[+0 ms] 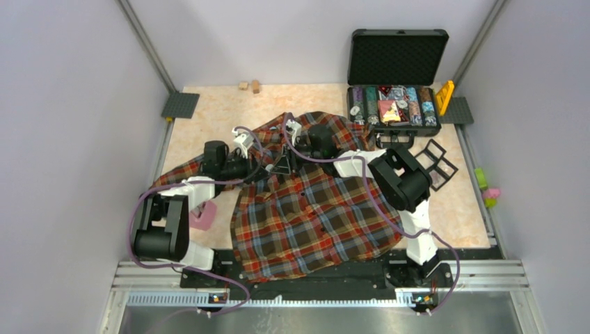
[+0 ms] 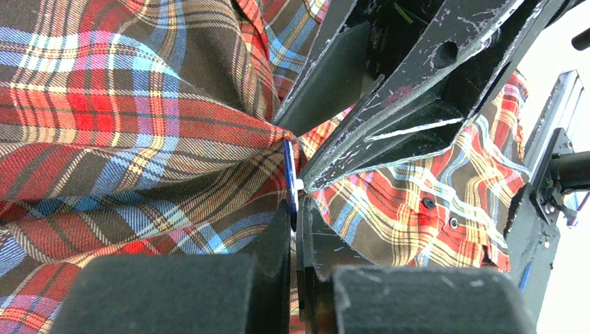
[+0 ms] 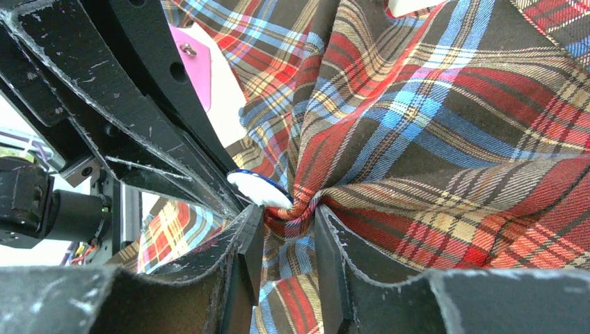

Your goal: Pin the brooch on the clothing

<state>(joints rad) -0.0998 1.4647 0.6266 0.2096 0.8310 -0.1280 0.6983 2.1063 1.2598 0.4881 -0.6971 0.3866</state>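
The plaid shirt [image 1: 313, 216] lies spread over the middle of the table. My right gripper [image 1: 292, 152] is part open around a bunched fold of it near the collar; in the right wrist view the gripper [image 3: 289, 223] has the fold of the shirt [image 3: 452, 104] between its fingers. My left gripper [image 1: 273, 165] meets it from the left and is shut on the brooch [image 2: 290, 182], which shows edge-on as a thin blue disc against the pinched shirt [image 2: 139, 118]. In the right wrist view the brooch [image 3: 259, 188] shows pale with a blue rim, touching the fold.
A pink block [image 1: 204, 217] lies by the left arm and shows in the right wrist view [image 3: 191, 66]. An open black case [image 1: 393, 104] of small items stands at the back right, with black grid trays [image 1: 435, 163] in front of it. Two wooden blocks [image 1: 249, 85] lie at the back edge.
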